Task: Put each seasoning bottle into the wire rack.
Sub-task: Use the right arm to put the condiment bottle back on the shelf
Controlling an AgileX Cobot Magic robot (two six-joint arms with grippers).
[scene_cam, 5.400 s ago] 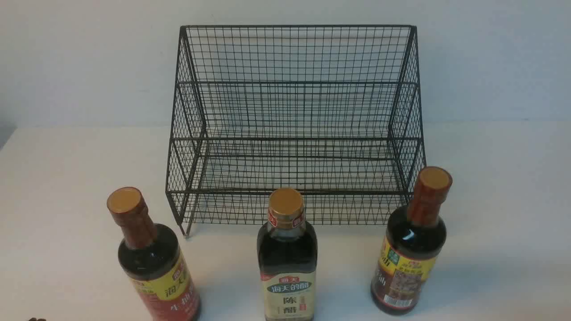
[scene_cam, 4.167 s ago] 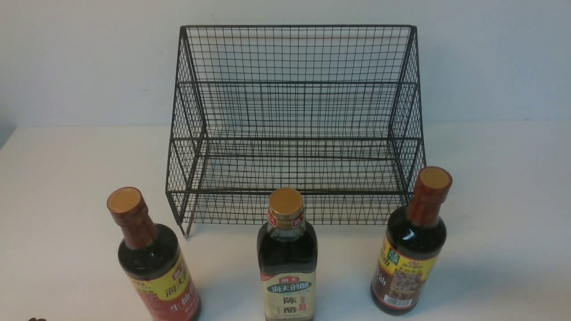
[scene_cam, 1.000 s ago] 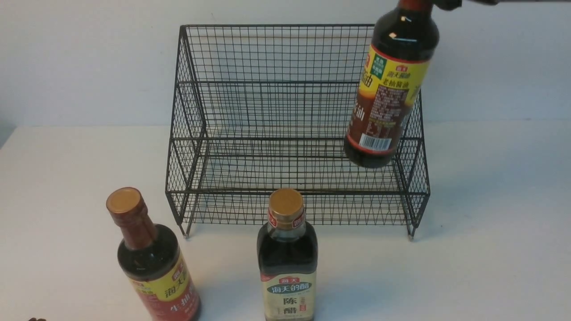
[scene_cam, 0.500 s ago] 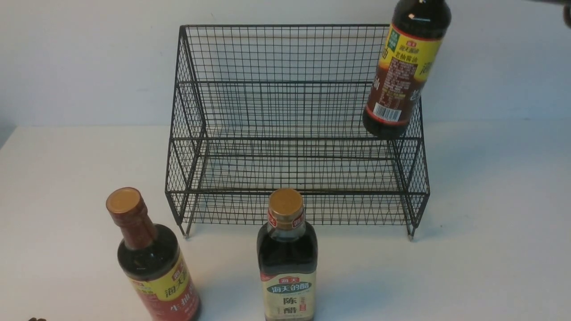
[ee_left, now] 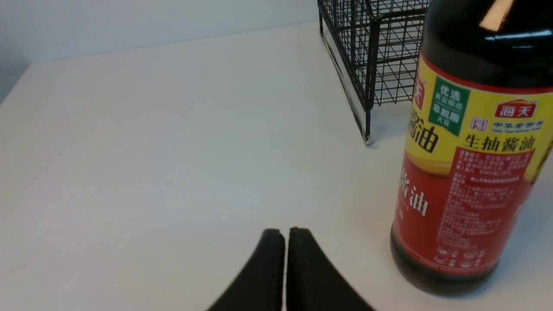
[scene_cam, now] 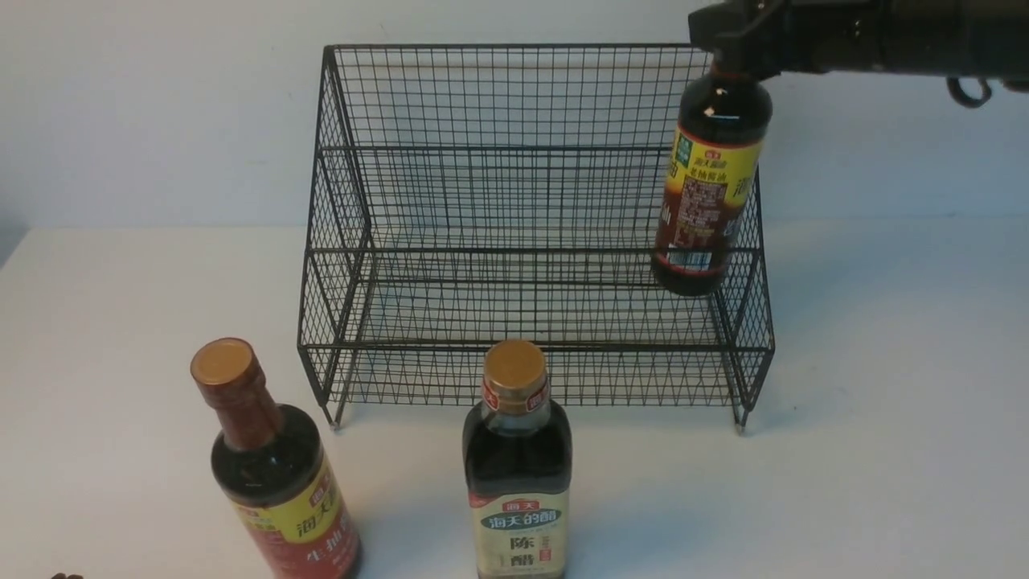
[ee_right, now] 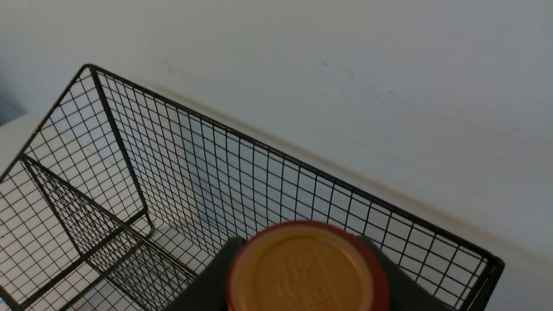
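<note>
The black wire rack [scene_cam: 514, 201] stands at the back of the table. My right gripper [scene_cam: 727, 50] is shut on the neck of a round seasoning bottle [scene_cam: 709, 189] with a yellow-red label. It holds the bottle upright in the air at the rack's right end. In the right wrist view its gold cap [ee_right: 302, 263] sits between the fingers [ee_right: 216, 276], above the rack [ee_right: 207, 172]. A second round bottle [scene_cam: 277, 474] and the squarer cream-label bottle [scene_cam: 518, 482] stand in front of the rack. My left gripper [ee_left: 285, 235] is shut and empty, beside the left round bottle [ee_left: 471, 172].
A pale wall rises right behind the rack. The white table [scene_cam: 884, 402] stretches to both sides of the rack. The rack's front left foot [ee_left: 367, 138] stands near the left bottle.
The right bottle was lifted off the table to the rack's right end. In the last half second it came down lower and the right arm dropped into view at the top.
</note>
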